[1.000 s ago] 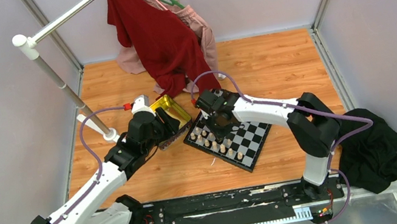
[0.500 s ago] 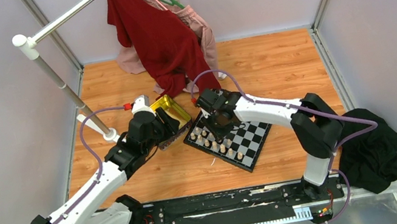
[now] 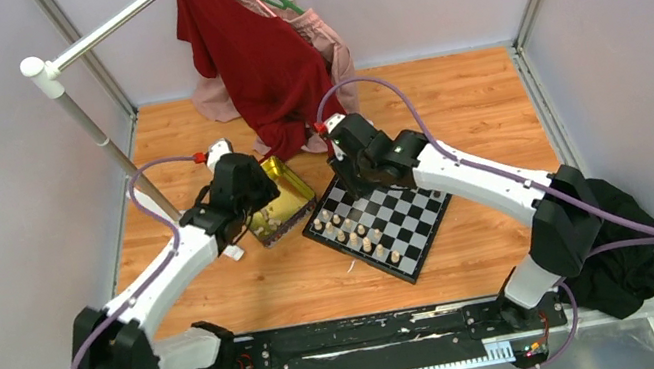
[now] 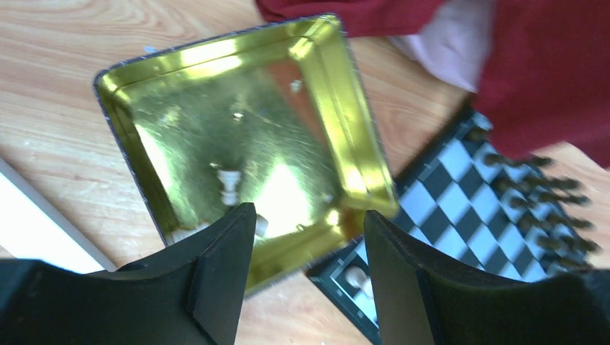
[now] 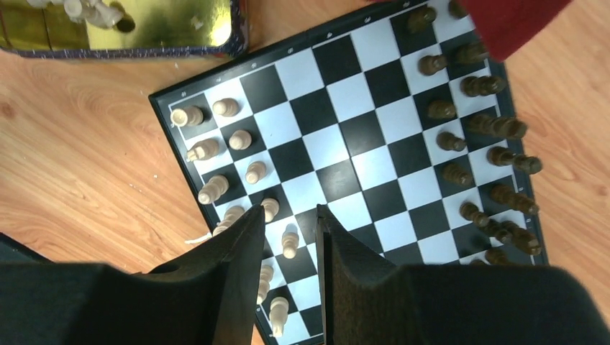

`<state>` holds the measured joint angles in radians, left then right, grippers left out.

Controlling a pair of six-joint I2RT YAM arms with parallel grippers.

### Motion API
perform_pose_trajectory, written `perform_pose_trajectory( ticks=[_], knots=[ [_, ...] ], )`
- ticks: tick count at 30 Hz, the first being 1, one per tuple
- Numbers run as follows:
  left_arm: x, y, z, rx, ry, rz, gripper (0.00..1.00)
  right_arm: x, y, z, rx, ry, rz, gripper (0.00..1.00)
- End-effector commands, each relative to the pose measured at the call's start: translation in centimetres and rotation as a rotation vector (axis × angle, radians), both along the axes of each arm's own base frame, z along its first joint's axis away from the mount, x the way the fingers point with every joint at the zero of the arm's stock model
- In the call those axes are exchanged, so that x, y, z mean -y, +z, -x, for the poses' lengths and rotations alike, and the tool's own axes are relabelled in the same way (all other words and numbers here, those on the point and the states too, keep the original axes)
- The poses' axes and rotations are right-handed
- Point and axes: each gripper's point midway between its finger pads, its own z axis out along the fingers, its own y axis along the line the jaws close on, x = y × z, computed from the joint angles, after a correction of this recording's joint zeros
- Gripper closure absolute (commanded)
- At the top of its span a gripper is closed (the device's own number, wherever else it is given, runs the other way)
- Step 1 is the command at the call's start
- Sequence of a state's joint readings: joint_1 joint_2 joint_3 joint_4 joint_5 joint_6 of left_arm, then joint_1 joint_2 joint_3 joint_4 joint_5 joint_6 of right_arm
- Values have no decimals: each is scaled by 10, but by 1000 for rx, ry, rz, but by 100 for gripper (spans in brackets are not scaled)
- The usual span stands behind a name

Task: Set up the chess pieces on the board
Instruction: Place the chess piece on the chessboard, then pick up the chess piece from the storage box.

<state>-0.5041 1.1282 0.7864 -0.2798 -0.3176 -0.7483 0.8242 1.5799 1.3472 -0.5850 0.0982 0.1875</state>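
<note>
Hazard: the red garment (image 5: 511, 18) overhangs the dark chess pieces (image 5: 475, 86) on the board (image 5: 360, 136); snagging it topples them. Left end effector (image 4: 308, 215), released and empty, hovers above the tin (image 4: 360, 165) holding several leftover light pieces (image 4: 229, 185). Right end effector (image 5: 289, 210), released and empty, has risen from the light row (image 5: 216, 188) since the earlier frame

A: Which surface carries everything?
B: A wood-plank table (image 3: 451, 102), walled on three sides.
A: What lies directly on it?
B: Centre: checkered board (image 3: 411, 220), set cornerwise. Just beside its left edge: open gold tin (image 4: 201, 122). Far side: hems of a red garment (image 3: 268, 73) and a pink garment (image 3: 339, 71). Near right edge: crumpled black cloth (image 3: 619, 250).
</note>
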Motion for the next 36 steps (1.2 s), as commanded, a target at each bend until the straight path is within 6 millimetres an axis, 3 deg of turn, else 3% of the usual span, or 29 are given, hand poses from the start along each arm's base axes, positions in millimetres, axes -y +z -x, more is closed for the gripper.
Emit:
perform_pose_trajectory(
  ticks=[1,4,9,26,32,36],
  knots=[
    [-17,-30,-24,-119,49,-53,38,8,23,-23,103,-35,-42,64],
    [-21,-53,-36,-196,53,-94,39,7,26,-32,114,-40,-83,64],
    [-28,-74,-44,-257,70,-159,40,3,24,-40,104,-33,-119,64],
    [-34,-132,-24,-416,74,-206,46,7,6,-43,59,-25,-148,63],
    [-32,-145,-20,-449,68,-202,58,13,2,-43,51,-35,-147,63],
    [-33,-149,-17,-454,69,-200,83,15,2,-42,53,-39,-150,63]
  ],
)
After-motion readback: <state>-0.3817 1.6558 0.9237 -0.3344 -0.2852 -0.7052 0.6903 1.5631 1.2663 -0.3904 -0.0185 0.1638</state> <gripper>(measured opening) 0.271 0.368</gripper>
